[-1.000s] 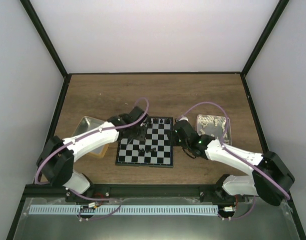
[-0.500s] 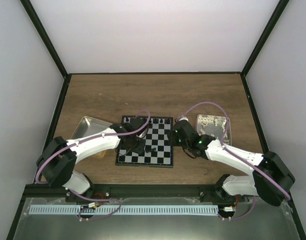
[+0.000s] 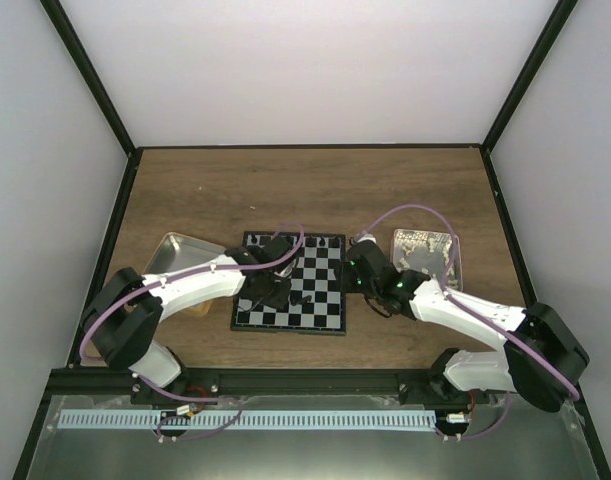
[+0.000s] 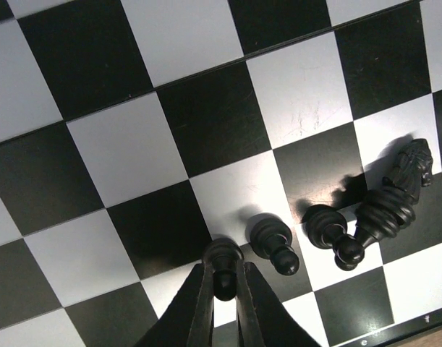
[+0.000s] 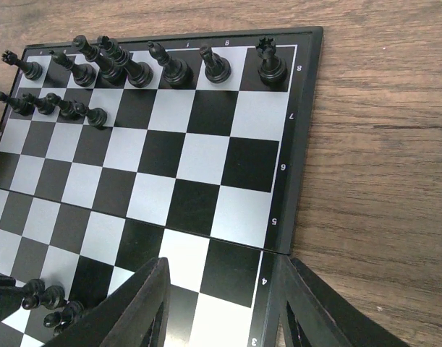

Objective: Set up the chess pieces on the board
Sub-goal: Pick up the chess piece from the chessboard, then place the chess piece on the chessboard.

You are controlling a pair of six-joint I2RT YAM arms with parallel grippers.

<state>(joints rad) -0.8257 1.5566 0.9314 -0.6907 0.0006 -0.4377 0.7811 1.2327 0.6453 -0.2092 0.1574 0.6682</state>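
Observation:
The board (image 3: 321, 301) lies between my two arms. My left gripper (image 3: 269, 291) is over its near left part. In the left wrist view the left gripper (image 4: 223, 283) is shut on a black pawn (image 4: 223, 262), held upright low over the board (image 4: 126, 144). I cannot tell whether the pawn's base touches it. Two more pawns (image 4: 274, 246) stand just to its right, beside a taller piece (image 4: 391, 201). My right gripper (image 5: 224, 311) is open and empty over the board's right edge (image 5: 300, 188). A row of black pieces (image 5: 134, 69) stands along the far edge.
A metal tray (image 3: 175, 252) sits left of the board, under the left arm. A second tray (image 3: 425, 248) with small items sits to the right, by the right arm. Bare wooden table lies beyond the board. Black frame posts bound the sides.
My left gripper has moved from the board's far left part toward its near left part and closed on the pawn. The right arm has not moved.

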